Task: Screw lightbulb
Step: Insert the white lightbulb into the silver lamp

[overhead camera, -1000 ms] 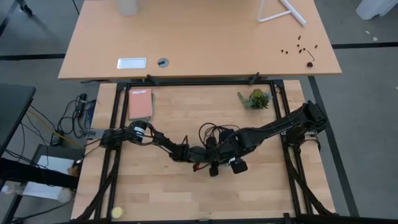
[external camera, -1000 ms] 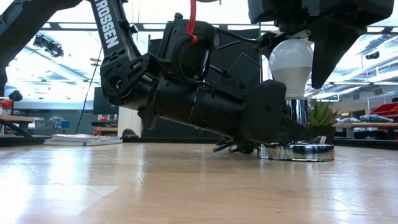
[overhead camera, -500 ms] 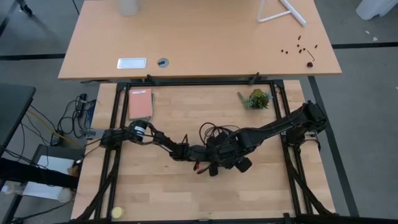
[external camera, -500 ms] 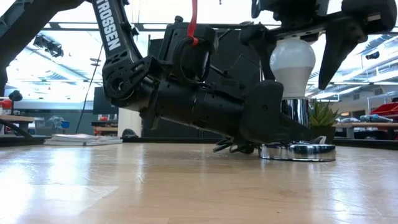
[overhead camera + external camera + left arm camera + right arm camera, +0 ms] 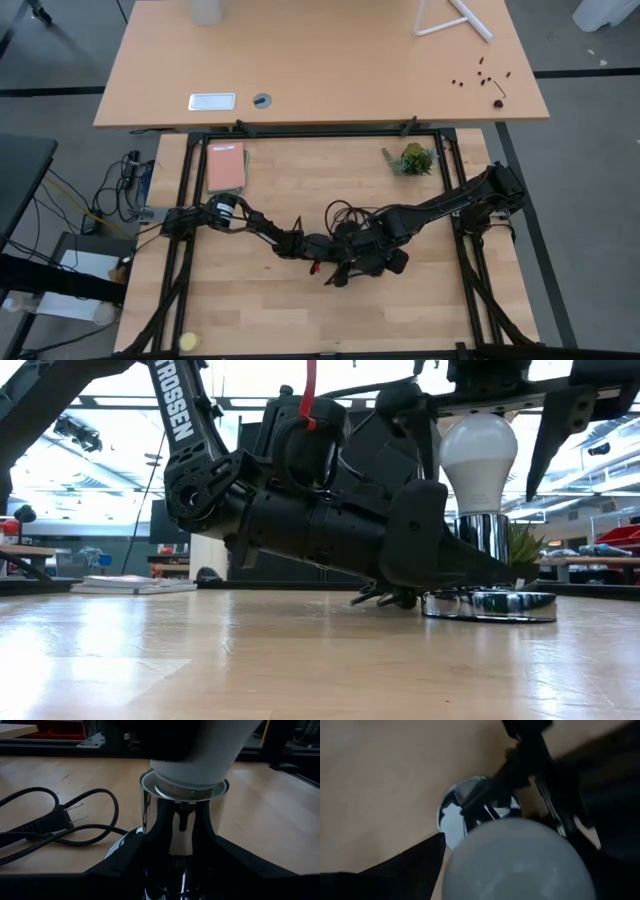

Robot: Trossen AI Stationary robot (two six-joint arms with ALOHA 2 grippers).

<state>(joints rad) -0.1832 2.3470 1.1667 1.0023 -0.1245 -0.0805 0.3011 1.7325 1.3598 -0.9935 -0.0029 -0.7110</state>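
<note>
1. A pink notebook (image 5: 225, 167) lies near the far left corner of the tabletop (image 5: 250, 310), and a small yellow ball (image 5: 187, 342) sits at the near left corner.
2. The left arm reaches low across the tabletop from the left edge toward the middle. In the low view its left hand (image 5: 440, 565) lies almost flat on the wood, its dark fingers (image 5: 415, 540) clamped on either side of the socket (image 5: 486, 540) — a shiny chrome cylinder standing on a round silvery base.
3. The left wrist view shows the same grip: the two dark fingers flank the chrome socket (image 5: 184, 827), and a black cord (image 5: 60, 827) with a plug curls on the wood just beside it.
4. The lightbulb (image 5: 479, 455) stands upright in the middle of the tabletop, its white dome up and its narrow end down inside the rim of the socket. In the left wrist view the lightbulb (image 5: 195, 762) fills the socket's mouth.
5. The right arm comes in from the right edge, and the right hand (image 5: 482, 430) hangs over the bulb from above. Its fingers (image 5: 558, 420) stand apart on either side of the white dome; whether they touch the glass cannot be told. The right wrist view looks down on the lightbulb (image 5: 520, 860) with the socket base (image 5: 455, 817) below.
6. A small potted plant (image 5: 414, 158) stands near the far right corner.
</note>
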